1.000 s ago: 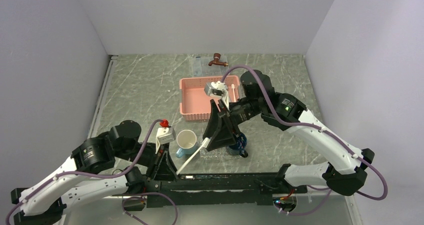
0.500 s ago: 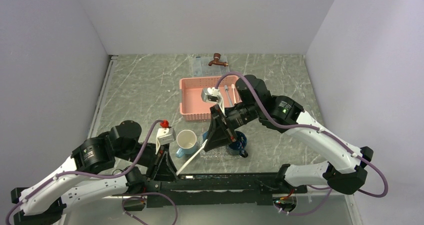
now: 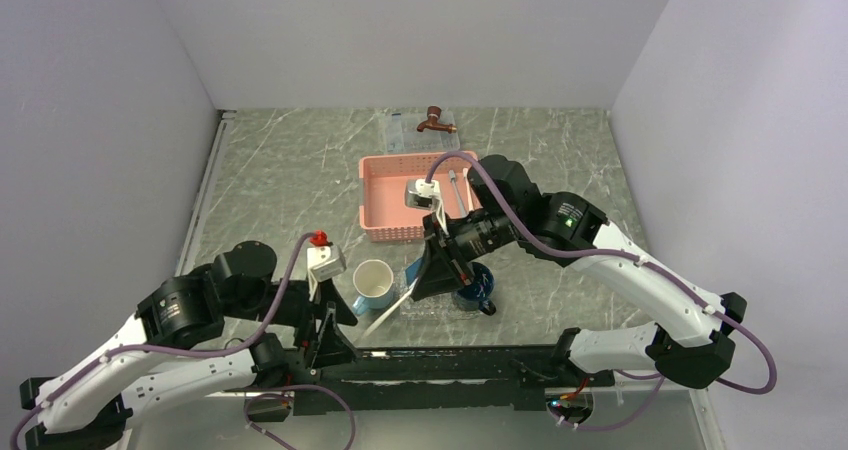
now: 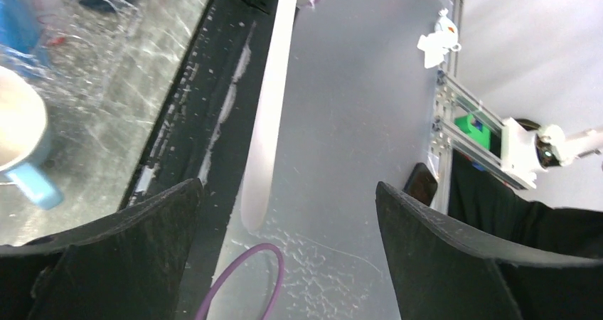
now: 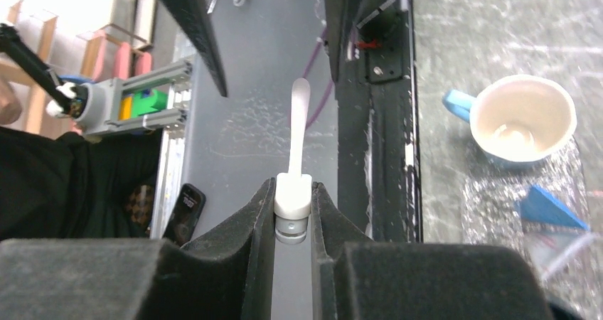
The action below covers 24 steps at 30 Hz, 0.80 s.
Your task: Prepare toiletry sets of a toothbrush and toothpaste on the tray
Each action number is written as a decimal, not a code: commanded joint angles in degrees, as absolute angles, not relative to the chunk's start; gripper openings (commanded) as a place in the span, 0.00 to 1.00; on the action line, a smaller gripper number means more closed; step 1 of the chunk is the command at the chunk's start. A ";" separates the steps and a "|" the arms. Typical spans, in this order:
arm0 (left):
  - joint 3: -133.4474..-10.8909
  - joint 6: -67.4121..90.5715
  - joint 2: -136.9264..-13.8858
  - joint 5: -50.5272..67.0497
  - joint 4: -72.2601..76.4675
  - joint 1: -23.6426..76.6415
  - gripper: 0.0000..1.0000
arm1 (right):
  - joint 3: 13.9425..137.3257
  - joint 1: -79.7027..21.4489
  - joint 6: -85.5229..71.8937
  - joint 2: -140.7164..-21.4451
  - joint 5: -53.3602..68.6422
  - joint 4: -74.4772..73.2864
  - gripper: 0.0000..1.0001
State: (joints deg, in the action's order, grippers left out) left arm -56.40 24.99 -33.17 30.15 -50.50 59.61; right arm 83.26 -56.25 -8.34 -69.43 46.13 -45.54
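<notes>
A pale white toothbrush [image 3: 381,320] slants over the table's near edge, past the front of the small clear tray [image 3: 441,308]. My right gripper [image 3: 417,288] is shut on its upper, thick end [image 5: 293,195], and the slim handle [image 5: 299,121] points away from it. My left gripper [image 3: 331,342] stands open just left of the handle's lower tip. In the left wrist view the stick [image 4: 267,107] lies beyond the left gripper's wide jaws [image 4: 288,213], touching neither. A light-blue toothpaste [image 5: 547,208] lies in the tray [image 5: 498,192].
A light-blue cup [image 3: 373,282] stands left of the tray, a dark blue mug [image 3: 480,286] at its right. Behind sits a pink basket [image 3: 385,208] with more pale sticks [image 3: 456,186]. A larger clear tray [image 3: 405,125] and a brown tap [image 3: 435,120] are at the back.
My left gripper let go of the toothbrush's lower end, opened wide and drew back. My right gripper came down and shut on the toothbrush's upper end.
</notes>
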 commanded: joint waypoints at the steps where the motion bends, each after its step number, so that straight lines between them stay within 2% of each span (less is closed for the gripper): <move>1: -60.98 23.36 -32.57 22.59 -49.45 59.75 0.99 | 86.96 -56.40 -6.20 -69.25 37.51 -53.00 0.00; 13: -61.07 23.92 -31.47 3.38 -51.65 59.74 0.99 | 99.33 -56.71 -5.90 -73.63 19.04 -71.72 0.00; 24: -56.87 25.41 -26.36 -8.92 -51.17 59.72 0.99 | 98.86 -58.62 -11.65 -74.21 4.05 -76.72 0.00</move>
State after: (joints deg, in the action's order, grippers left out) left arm -58.00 24.82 -28.12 -2.46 -52.18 59.61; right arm 98.50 -57.49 -8.05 -74.63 11.55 -74.06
